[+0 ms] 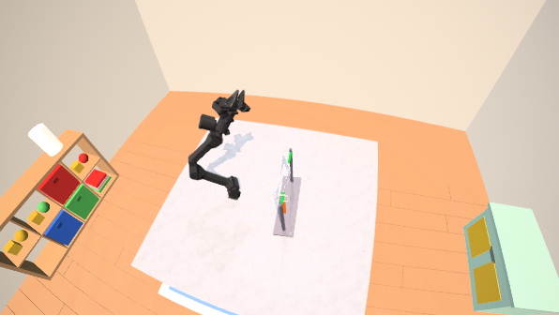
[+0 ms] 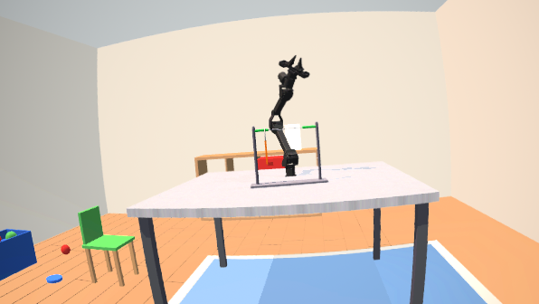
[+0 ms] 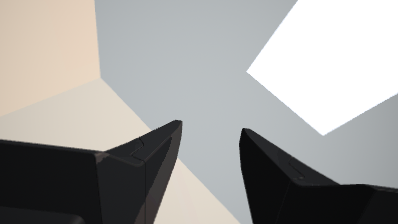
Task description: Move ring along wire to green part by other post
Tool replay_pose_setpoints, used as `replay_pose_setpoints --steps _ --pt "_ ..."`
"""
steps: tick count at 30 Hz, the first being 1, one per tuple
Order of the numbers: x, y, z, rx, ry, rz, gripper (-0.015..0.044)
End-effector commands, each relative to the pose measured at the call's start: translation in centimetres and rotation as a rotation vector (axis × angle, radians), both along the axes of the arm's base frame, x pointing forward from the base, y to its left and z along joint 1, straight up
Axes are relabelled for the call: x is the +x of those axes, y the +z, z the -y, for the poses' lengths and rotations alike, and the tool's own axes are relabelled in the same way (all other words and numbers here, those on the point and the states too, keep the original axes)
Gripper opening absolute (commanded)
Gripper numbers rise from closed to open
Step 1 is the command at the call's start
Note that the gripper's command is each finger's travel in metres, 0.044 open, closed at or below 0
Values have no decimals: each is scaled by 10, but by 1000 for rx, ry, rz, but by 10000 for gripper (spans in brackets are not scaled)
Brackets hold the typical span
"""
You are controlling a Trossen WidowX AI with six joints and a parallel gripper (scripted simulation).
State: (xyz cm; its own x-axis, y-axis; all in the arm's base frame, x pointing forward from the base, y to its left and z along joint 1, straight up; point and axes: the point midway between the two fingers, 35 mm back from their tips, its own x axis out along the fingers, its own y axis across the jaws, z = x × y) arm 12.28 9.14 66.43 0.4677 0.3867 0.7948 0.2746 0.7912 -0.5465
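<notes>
The ring (image 1: 289, 199) (image 2: 265, 135) is pale and hangs on the green part (image 1: 282, 197) (image 2: 259, 130) beside the left post (image 1: 281, 217) (image 2: 255, 156) in the exterior view. Its orange handle (image 1: 284, 207) (image 2: 266, 151) points down. The other green part (image 1: 290, 157) (image 2: 309, 127) is by the right post (image 1: 292, 172) (image 2: 319, 151). The thin grey wire between them is hard to make out and partly lost against the arm. My gripper (image 1: 240, 92) (image 2: 297, 58) (image 3: 211, 132) is partly open and empty, pointing up, high above and away from the ring.
The posts stand on a flat grey base (image 1: 293, 211) (image 2: 289, 184) on the pale table (image 1: 328, 234) (image 2: 203, 194). The arm's base stands on the table, behind the wire frame in the exterior view. The wrist view shows only walls, ceiling and a white panel (image 3: 330, 60).
</notes>
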Motion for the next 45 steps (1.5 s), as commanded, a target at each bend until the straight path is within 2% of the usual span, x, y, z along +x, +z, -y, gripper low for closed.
replay_pose_setpoints --steps 1,12,25,34,45 --pt "35 -20 -7 -43 -38 -61 160" --pt "120 -82 21 -115 -195 -242 160" --pt "190 -170 109 -111 -388 -488 160" --pt "205 -242 190 -36 -496 -674 160" --pt "185 -350 265 126 -516 -902 160"
